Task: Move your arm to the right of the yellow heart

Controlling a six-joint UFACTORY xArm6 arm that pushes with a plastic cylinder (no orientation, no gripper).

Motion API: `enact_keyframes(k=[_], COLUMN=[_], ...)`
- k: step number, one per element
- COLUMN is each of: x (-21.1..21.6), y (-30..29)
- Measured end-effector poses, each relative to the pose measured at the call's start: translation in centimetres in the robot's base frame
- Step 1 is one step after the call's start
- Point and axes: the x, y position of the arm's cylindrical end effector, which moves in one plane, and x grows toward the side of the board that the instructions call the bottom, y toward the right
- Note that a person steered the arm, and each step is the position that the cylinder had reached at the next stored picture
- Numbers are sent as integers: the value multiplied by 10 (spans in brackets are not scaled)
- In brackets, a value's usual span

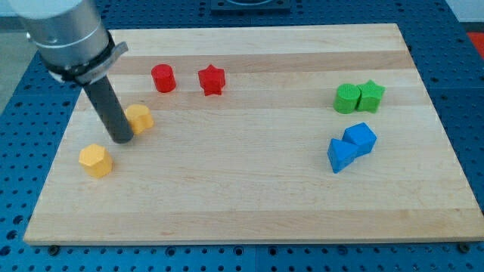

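Observation:
Two yellow blocks lie at the view's left. One yellow block (141, 119), which looks heart-shaped, sits next to the rod. The other yellow block (95, 160), more like a hexagon, lies below and to the left. My tip (121, 140) is down on the board just left of and slightly below the heart-like yellow block, close against its left side. It is up and to the right of the other yellow block. The rod hides part of the heart-like block's left edge.
A red cylinder (162, 78) and a red star (212, 80) lie toward the view's top, right of the rod. Two green blocks (347, 98) (370, 95) and two blue blocks (360, 138) (342, 154) sit at the right. The wooden board (249, 204) lies on a blue perforated table.

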Motion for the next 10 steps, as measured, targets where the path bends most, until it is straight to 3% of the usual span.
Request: enact_keyframes(k=[2,5,6,9,10], x=[-33,24,23,-60,-63], y=[1,50,60,61,61])
